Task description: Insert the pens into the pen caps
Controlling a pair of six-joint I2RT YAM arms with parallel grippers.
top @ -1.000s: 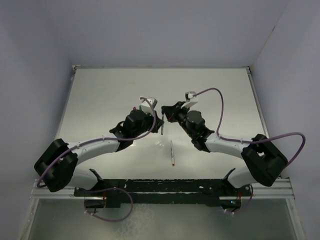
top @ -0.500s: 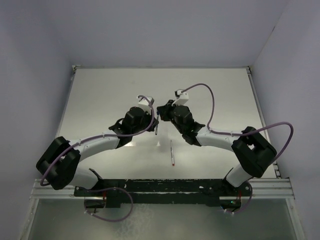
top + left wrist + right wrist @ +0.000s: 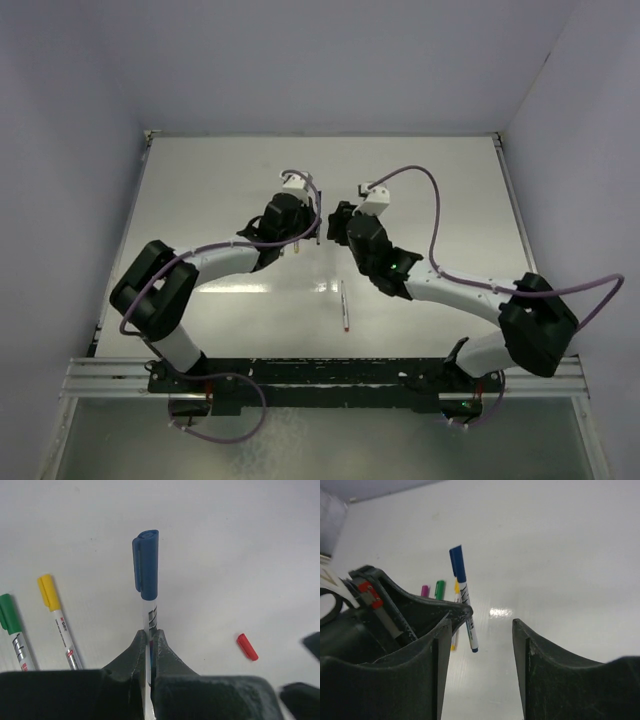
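My left gripper (image 3: 149, 632) is shut on a silvery pen (image 3: 151, 617) that wears a blue cap (image 3: 146, 564) and points away from the wrist. The same capped pen (image 3: 462, 592) shows in the right wrist view, hanging above the table just left of my right gripper (image 3: 480, 625). That gripper is open, with nothing between its fingers. Both grippers meet mid-table, left (image 3: 318, 232) and right (image 3: 336, 222). A red cap (image 3: 247, 646) lies loose on the table. An uncapped pen with a red tip (image 3: 344, 305) lies nearer the arm bases.
A yellow-capped pen (image 3: 57, 620) and a green-capped pen (image 3: 12, 630) lie side by side on the table left of the held pen. A purple cap end (image 3: 424, 590) shows beside the green one (image 3: 440, 589). Walls enclose the white table (image 3: 440, 190).
My right gripper has opened and released the blue cap, which stays on the pen held by the left gripper. My left gripper has moved a little toward the back of the table.
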